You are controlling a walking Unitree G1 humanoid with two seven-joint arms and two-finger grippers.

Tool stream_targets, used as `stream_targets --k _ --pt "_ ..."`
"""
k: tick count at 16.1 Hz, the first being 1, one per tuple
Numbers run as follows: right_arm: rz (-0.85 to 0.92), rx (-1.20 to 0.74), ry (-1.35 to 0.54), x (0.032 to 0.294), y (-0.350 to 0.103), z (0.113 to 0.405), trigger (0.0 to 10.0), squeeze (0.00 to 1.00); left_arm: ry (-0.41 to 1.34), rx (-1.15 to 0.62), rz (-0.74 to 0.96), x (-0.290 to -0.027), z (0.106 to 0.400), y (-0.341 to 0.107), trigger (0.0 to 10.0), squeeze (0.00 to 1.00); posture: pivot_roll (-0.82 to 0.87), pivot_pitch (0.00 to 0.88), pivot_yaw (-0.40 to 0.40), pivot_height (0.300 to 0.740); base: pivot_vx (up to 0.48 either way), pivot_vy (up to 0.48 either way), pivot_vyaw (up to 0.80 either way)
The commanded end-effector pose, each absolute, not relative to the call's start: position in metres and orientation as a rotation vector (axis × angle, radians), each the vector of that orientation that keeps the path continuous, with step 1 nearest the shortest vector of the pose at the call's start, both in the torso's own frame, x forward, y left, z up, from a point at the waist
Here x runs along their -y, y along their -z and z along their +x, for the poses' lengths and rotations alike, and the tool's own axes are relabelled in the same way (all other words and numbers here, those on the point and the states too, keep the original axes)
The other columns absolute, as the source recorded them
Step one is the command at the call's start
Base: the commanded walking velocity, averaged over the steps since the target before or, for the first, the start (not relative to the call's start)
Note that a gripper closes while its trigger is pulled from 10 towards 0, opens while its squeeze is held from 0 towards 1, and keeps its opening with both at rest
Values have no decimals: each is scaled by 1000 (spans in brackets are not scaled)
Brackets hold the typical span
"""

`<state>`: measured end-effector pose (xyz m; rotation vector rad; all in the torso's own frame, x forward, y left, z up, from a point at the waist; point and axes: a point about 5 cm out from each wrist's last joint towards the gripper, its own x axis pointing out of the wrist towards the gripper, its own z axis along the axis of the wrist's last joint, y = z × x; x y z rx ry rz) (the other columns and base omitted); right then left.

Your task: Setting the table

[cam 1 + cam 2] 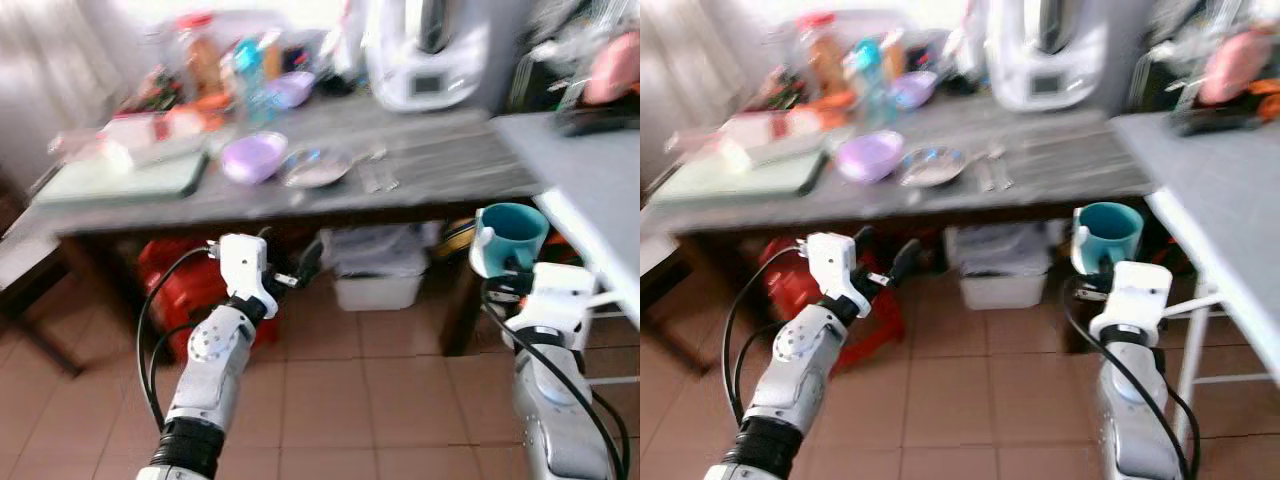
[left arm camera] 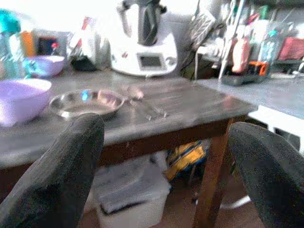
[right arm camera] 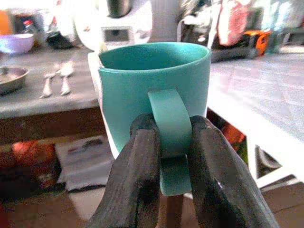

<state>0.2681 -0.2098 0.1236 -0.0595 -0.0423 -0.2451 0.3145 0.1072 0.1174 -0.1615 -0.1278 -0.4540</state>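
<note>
Right gripper [image 3: 173, 142] clenched on the handle of a teal ceramic mug [image 3: 154, 90], held upright in the air, near and right of the grey-topped wooden table [image 1: 440, 165]. Left gripper [image 1: 290, 268] released, fingers spread, empty, just short of the table's near edge. On the table: lilac plastic bowl [image 1: 253, 156], shallow metal dish [image 1: 317, 167], cutlery [image 1: 377, 176] right of it.

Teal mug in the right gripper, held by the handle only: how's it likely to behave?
The teal mug looks rigid, probably ceramic, so likely breakable if dropped. The right gripper pinches just its thin handle, so it may pivot or swing. It looks empty, so probably light.
</note>
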Motion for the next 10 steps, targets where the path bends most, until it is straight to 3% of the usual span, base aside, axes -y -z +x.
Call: stream_targets --k 1,5,10 --pt "-41 76 206 198 -130 272 10000 0 430 127 -147 -119 315 -118 10000 0 -65 11 63 740 304 0 -613" --pt "-61 77 205 198 -131 272 10000 0 435 128 -149 -118 315 -119 10000 0 -65 9 66 740 315 0 0" --pt "-64 78 204 197 -131 273 10000 0 438 125 -148 -118 316 -119 10000 0 -64 10 67 740 315 0 484"
